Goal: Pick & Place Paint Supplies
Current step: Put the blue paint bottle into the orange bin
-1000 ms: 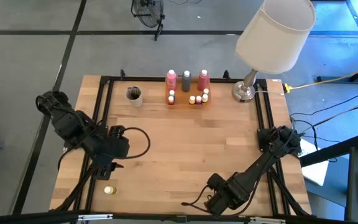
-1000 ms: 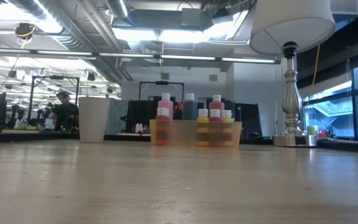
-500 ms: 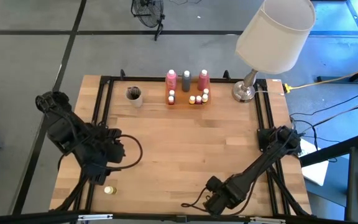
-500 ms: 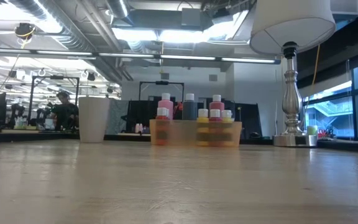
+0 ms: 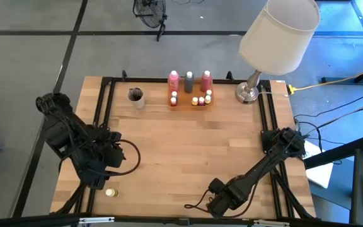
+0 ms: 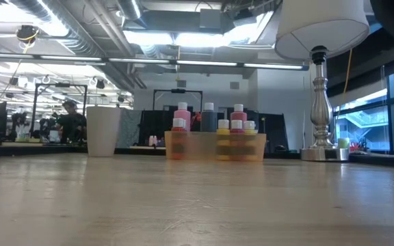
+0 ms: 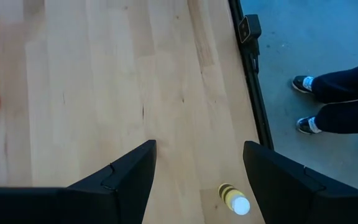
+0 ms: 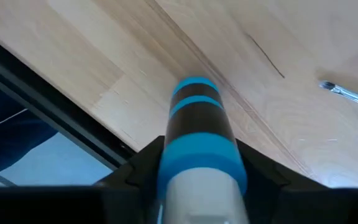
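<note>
Between the fingers of the right gripper (image 8: 197,146), near the table's front edge, sits a dark cylinder with blue bands (image 8: 197,112). The fingers press in on both of its sides, so it is gripped, and its far end points out over the wood. A thin silvery rod (image 8: 347,93) lies on the boards nearby; what it is cannot be told.

At the front left corner, 1 small yellow bottle with a white cap (image 7: 234,199) lies on its side on the table. The left gripper (image 7: 199,149) hovers above it with its 2 fingers spread wide and nothing between them.

Against the far edge stands the orange tray (image 5: 183,101), holding 3 tall white-capped bottles in a row: a pink bottle (image 5: 173,79), a grey bottle (image 5: 189,80) and a second pink bottle (image 5: 206,79). Several small pots (image 5: 195,100) sit just in front of them in the tray.

Left of the tray, apart from it, stands the beige cup (image 5: 135,96). To the tray's right is a table lamp (image 5: 276,31) with a pale shade.

Beyond the table's front rail, a person's 2 shoes (image 7: 306,84) stand on the grey floor.
</note>
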